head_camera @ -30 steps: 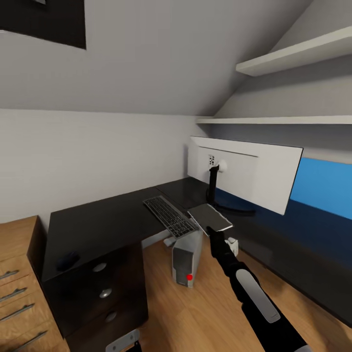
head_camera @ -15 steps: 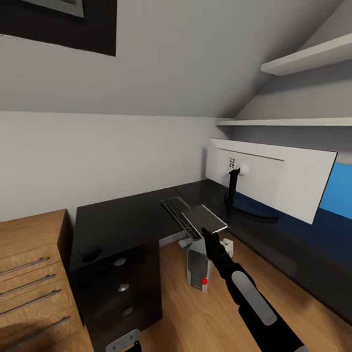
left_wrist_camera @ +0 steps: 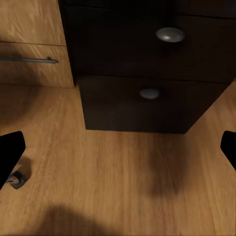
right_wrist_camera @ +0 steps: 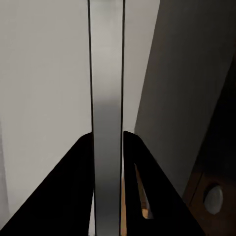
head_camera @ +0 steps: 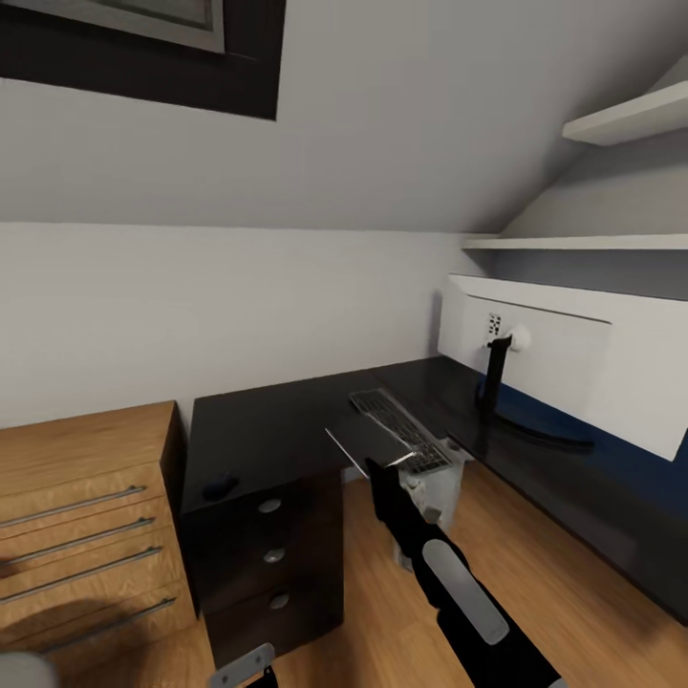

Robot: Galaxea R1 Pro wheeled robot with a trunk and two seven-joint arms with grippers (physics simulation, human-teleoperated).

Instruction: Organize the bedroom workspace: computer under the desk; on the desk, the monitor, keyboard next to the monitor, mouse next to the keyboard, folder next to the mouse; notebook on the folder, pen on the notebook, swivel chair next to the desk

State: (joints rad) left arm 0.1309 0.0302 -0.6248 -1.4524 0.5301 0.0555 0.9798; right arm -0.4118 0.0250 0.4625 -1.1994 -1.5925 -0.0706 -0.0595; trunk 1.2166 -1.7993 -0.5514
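My right gripper (head_camera: pixel 382 470) is shut on the thin grey notebook (head_camera: pixel 363 441), held tilted above the desk's inner corner, just left of the keyboard (head_camera: pixel 401 428). In the right wrist view the notebook (right_wrist_camera: pixel 107 123) shows edge-on between the black fingers (right_wrist_camera: pixel 73 187). The keyboard lies on the glossy black desk (head_camera: pixel 268 430) in front of the monitor (head_camera: pixel 573 368), which stands with its white back toward me. A dark mouse (head_camera: pixel 220 485) rests near the desk's left front edge. The silver computer (head_camera: pixel 441 495) stands on the floor under the desk, partly behind my arm. My left gripper (left_wrist_camera: pixel 118 152) hangs open above the wood floor.
The black drawer unit (head_camera: pixel 272 554) with round knobs (left_wrist_camera: pixel 169 34) sits under the desk's left end. A light-wood chest of drawers (head_camera: pixel 86 526) stands beside it. White wall shelves (head_camera: pixel 573 244) hang above the monitor. Wood floor (head_camera: pixel 564 592) lies open inside the L of the desk.
The camera has turned left, shifting the scene right. My right arm has swung the notebook from the keyboard's right side to its left and tilted it more edge-on.
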